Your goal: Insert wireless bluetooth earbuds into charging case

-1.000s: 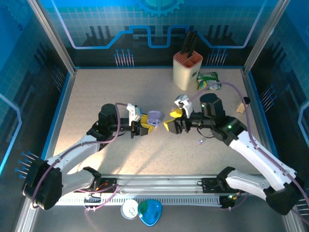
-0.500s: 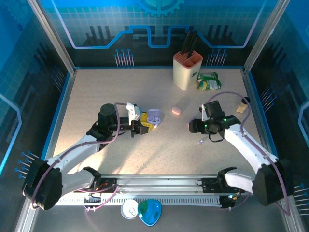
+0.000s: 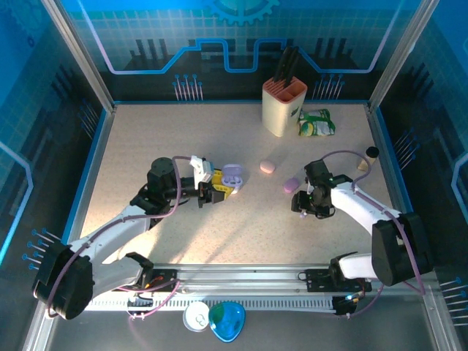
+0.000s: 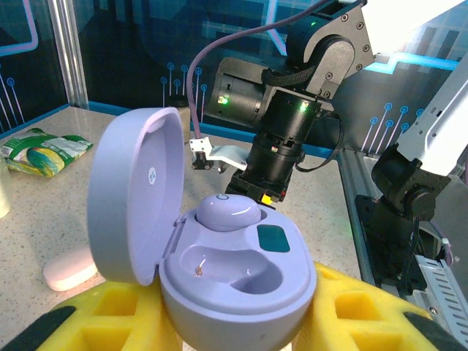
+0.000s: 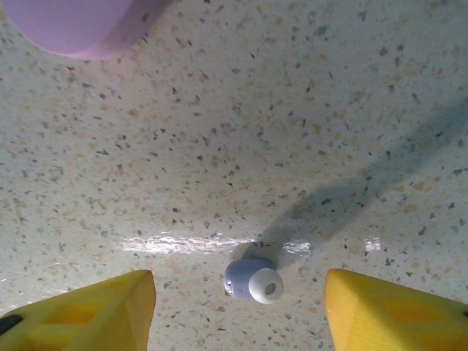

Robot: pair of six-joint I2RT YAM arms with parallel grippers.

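Note:
My left gripper is shut on the base of an open lilac charging case, its yellow fingers on either side and its lid standing up. One lilac earbud sits in the far slot; the near slot is empty. My right gripper points down at the table, open. Between its yellow fingertips lies a loose lilac earbud with a white tip, touched by neither finger.
A closed lilac case lies just left of the right gripper, a closed pink case farther back. A knife block and a green packet stand at the back. A blue item lies beyond the front rail.
The right arm has swung away from the held case, to the right and down, and now hangs over the loose earbud. The left arm and its case have not moved.

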